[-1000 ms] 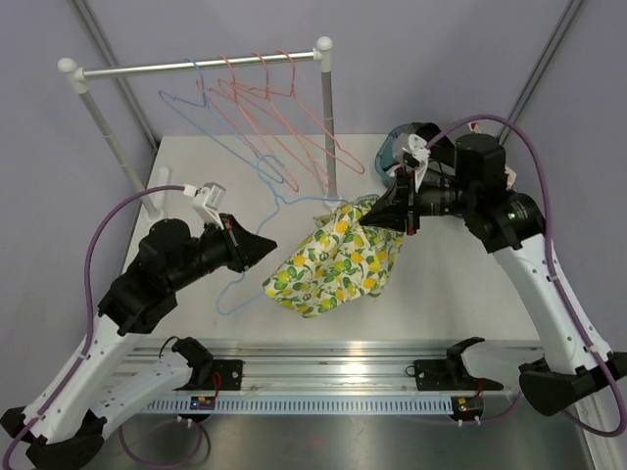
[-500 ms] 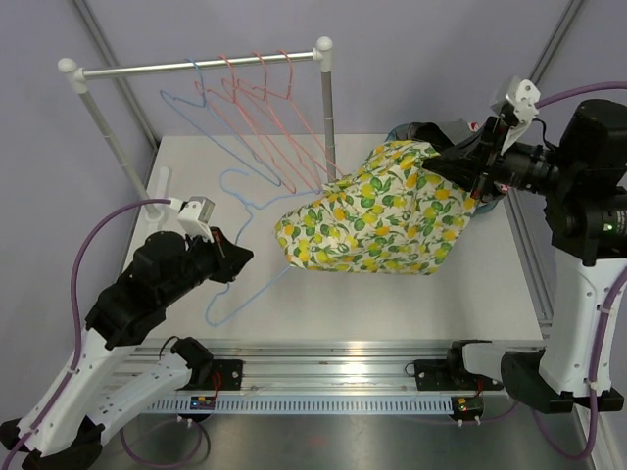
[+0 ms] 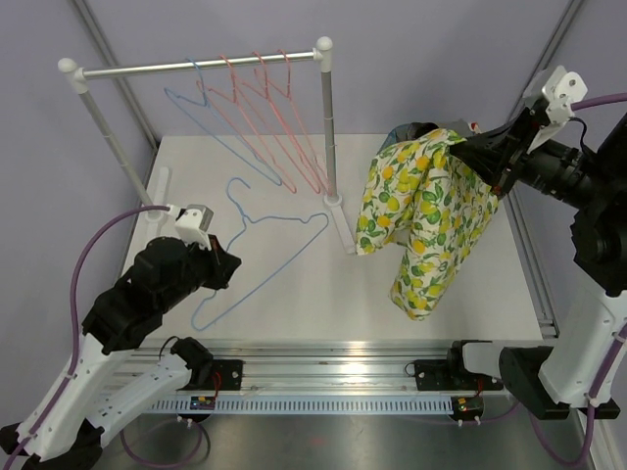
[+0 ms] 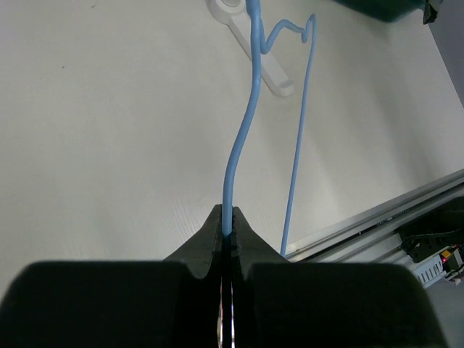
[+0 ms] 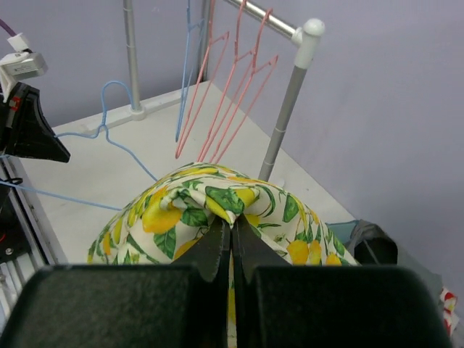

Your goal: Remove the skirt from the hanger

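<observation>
The lemon-print skirt (image 3: 426, 211) hangs free in the air at the right, pinched at its top by my right gripper (image 3: 470, 149), which is shut on a fold of the cloth (image 5: 230, 217). The blue wire hanger (image 3: 265, 250) is held bare above the white table at centre left, apart from the skirt. My left gripper (image 3: 227, 262) is shut on the hanger's wire (image 4: 230, 221) near one lower corner. In the left wrist view the blue hanger (image 4: 250, 109) runs away from the jaws toward its hook.
A clothes rail (image 3: 196, 67) with one blue and several pink hangers (image 3: 279, 117) stands at the back left; its right post (image 3: 327, 127) and white foot (image 3: 343, 220) lie just left of the skirt. A dark teal bin (image 3: 411, 132) sits behind the skirt. A metal rail (image 3: 333, 377) lines the near edge.
My right gripper has risen and swung right, pulling the skirt clear of the hanger, so the cloth now hangs down. The left gripper has drawn the bare hanger down and left, still above the table.
</observation>
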You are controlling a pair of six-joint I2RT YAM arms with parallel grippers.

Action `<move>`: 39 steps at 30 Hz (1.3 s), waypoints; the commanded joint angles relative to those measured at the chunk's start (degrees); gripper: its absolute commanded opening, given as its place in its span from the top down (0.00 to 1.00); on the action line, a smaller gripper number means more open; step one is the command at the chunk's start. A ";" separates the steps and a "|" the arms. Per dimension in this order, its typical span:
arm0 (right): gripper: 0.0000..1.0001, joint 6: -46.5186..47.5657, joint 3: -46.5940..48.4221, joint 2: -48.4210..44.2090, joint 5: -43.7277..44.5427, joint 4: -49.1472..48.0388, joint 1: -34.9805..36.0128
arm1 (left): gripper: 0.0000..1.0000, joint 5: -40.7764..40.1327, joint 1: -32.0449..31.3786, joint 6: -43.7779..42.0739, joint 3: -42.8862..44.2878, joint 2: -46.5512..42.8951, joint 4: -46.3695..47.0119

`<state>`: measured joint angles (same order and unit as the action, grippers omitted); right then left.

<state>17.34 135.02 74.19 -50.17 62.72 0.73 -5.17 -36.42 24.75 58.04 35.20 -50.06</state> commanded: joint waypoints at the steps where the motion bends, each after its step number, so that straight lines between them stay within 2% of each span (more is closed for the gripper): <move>1: 1.00 0.14 -7.46 -1.14 4.46 -1.62 -0.29 | 1.00 -0.28 -0.14 -2.08 0.14 -1.19 4.27; 2: 1.00 0.49 -10.97 -1.85 6.04 -4.24 -0.29 | 1.00 -0.89 -0.14 -2.08 0.40 -1.36 4.19; 3: 1.00 1.11 -18.75 -2.56 6.83 -5.84 -0.29 | 1.00 -1.33 -0.14 -2.16 1.28 -1.36 3.40; 5: 1.00 2.60 -26.00 -4.23 8.25 -9.17 -0.29 | 1.00 -2.39 -0.22 -2.34 1.98 -1.10 1.91; 6: 1.00 4.17 -32.74 -4.67 8.34 -10.15 -0.21 | 1.00 -2.74 -0.14 -3.04 2.68 -1.19 0.07; 9: 1.00 7.34 -43.04 -5.55 5.27 -11.74 -0.20 | 1.00 -4.93 -0.14 -5.23 3.48 -2.41 -3.62; 14: 1.00 9.73 -53.01 -4.94 -0.97 -13.14 -0.29 | 1.00 -13.36 -0.14 -6.91 6.55 -2.95 -10.48; 20: 0.96 12.35 -61.27 -1.43 -1.33 -13.68 -0.21 | 1.00 -22.60 -0.14 -6.91 8.23 -2.42 -10.59; 21: 0.89 12.97 -61.80 -0.38 -1.33 -13.33 -0.29 | 1.00 -23.30 -0.14 -7.52 8.14 -2.50 -9.71; 23: 0.64 14.81 -62.60 0.51 -1.86 -11.75 -0.20 | 1.00 -26.37 -0.14 -10.58 8.05 -2.07 -6.39; 24: 0.41 15.69 -62.60 0.77 -2.29 -10.87 -0.29 | 1.00 -28.56 -0.14 -11.82 7.88 -1.63 -5.06; 25: 0.31 16.23 -62.51 0.43 -2.30 -10.08 -0.21 | 1.00 -29.62 -0.22 -14.36 7.79 -0.41 -3.57; 28: 0.11 14.92 -63.82 -2.64 -2.03 -12.43 -0.21 | 1.00 -34.54 -0.14 -18.67 7.79 3.19 2.06; 33: 0.01 14.12 -66.99 -6.51 -0.72 -14.99 -0.29 | 1.00 -44.12 1.69 -22.99 12.69 9.61 5.59; 36: 0.01 14.21 -67.08 -6.78 -1.15 -14.82 -0.20 | 1.00 -43.09 6.69 -23.43 16.39 13.48 4.54; 39: 0.00 14.21 -66.91 -7.04 -1.51 -14.73 -0.21 | 1.00 -41.86 11.10 -24.31 16.93 14.98 7.78</move>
<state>31.14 67.94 67.96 -50.30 50.17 0.69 -43.97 -28.32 2.79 71.72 50.15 -48.25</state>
